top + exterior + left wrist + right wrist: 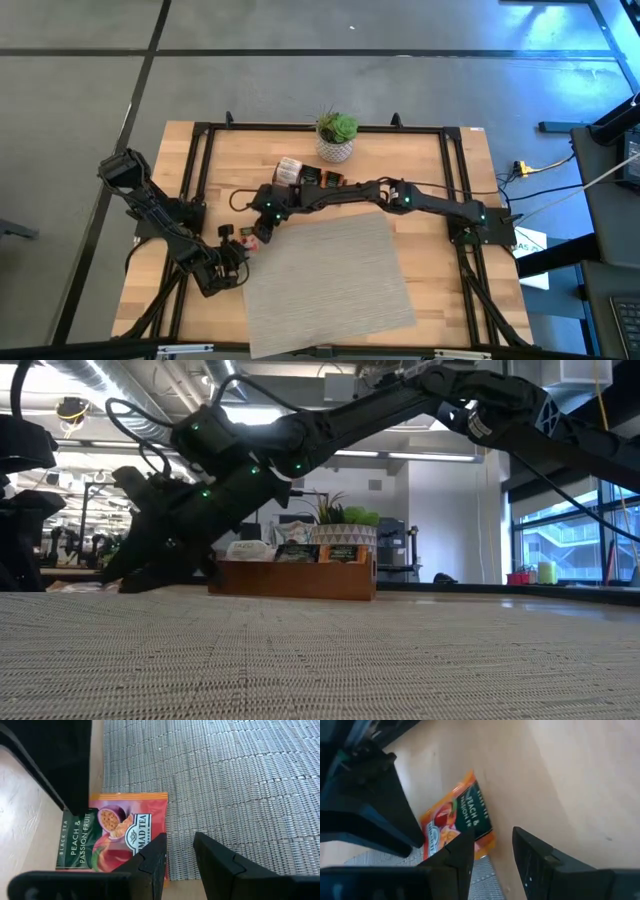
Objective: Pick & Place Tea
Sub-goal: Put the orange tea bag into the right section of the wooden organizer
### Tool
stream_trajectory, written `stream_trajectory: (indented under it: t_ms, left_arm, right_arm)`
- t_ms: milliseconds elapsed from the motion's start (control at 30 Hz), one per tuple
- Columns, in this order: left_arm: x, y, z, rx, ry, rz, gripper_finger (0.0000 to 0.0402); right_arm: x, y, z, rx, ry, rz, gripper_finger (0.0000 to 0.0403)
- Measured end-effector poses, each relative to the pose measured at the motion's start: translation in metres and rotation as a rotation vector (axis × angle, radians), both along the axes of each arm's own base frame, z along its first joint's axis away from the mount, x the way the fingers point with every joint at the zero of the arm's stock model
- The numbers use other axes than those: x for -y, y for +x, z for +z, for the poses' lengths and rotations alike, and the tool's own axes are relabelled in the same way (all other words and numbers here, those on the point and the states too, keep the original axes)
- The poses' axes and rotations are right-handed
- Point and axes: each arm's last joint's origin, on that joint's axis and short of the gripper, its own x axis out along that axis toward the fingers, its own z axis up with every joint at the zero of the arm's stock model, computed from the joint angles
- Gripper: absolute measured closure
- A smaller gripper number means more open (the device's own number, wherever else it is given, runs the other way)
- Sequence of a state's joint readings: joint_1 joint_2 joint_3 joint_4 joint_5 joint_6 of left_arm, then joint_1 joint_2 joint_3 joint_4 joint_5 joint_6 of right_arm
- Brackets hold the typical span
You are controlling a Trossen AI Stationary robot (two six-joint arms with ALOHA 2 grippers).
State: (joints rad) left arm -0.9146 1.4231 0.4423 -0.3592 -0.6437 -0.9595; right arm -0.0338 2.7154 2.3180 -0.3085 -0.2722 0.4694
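A: Orange-red is the packet of tea (117, 837); it is seen lying flat, partly on the bare wooden table (440, 280) and partly on the edge of the grey ribbed mat (330, 280).

B: How are the grippers placed?

A: The left gripper (179, 857) is held just above the packet, fingers parted, nothing gripped. The right gripper (492, 855) is lowered beside the same packet, also parted and empty.

B: And behind?

A: A wooden tray (295, 575) of packets and a potted plant (336, 135) are seen.
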Motion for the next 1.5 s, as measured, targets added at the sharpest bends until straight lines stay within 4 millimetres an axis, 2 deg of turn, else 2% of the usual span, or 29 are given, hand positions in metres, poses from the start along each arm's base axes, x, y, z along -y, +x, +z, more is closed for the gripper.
stream_trajectory:
  t_ms: [200, 400, 533, 767, 900, 1000, 1167, 1267, 1367, 1500]
  left_arm:
    - [0.0, 0.0, 0.0, 0.002, 0.005, -0.003, 0.0302]
    - [0.0, 0.0, 0.0, 0.006, 0.008, -0.002, 0.0302]
    - [0.0, 0.0, 0.0, 0.007, 0.008, -0.002, 0.0302]
    - [0.0, 0.0, 0.0, 0.008, 0.01, -0.001, 0.0302]
    - [0.0, 0.0, 0.0, 0.009, 0.01, -0.001, 0.0302]
    - [0.0, 0.0, 0.004, 0.006, -0.009, 0.0, 0.0302]
    - [0.005, 0.003, 0.021, 0.03, -0.062, -0.037, 0.0302]
    - [0.004, 0.003, 0.031, 0.086, -0.082, -0.03, 0.0302]
    - [0.007, 0.006, 0.041, 0.158, -0.158, -0.022, 0.0302]
    - [0.014, 0.011, 0.044, 0.203, -0.26, -0.007, 0.0302]
  right_arm:
    - [-0.002, 0.001, 0.002, 0.011, 0.065, 0.043, 0.0267]
    - [-0.002, 0.001, 0.002, 0.023, 0.05, 0.06, 0.0273]
    - [-0.002, 0.001, 0.002, 0.024, 0.047, 0.062, 0.0305]
    - [-0.002, 0.001, 0.002, 0.042, -0.001, 0.102, 0.0389]
    - [-0.002, 0.001, 0.002, 0.056, -0.046, 0.127, 0.0396]
    - [0.0, 0.001, 0.01, 0.065, -0.095, 0.158, 0.0398]
    - [0.007, -0.003, 0.046, 0.108, -0.202, 0.16, 0.0399]
    - [0.01, -0.012, 0.072, 0.079, -0.29, 0.154, 0.04]
    - [0.01, -0.029, 0.109, 0.039, -0.377, 0.166, 0.0401]
    - [-0.005, -0.061, 0.161, -0.052, -0.53, 0.175, 0.0401]
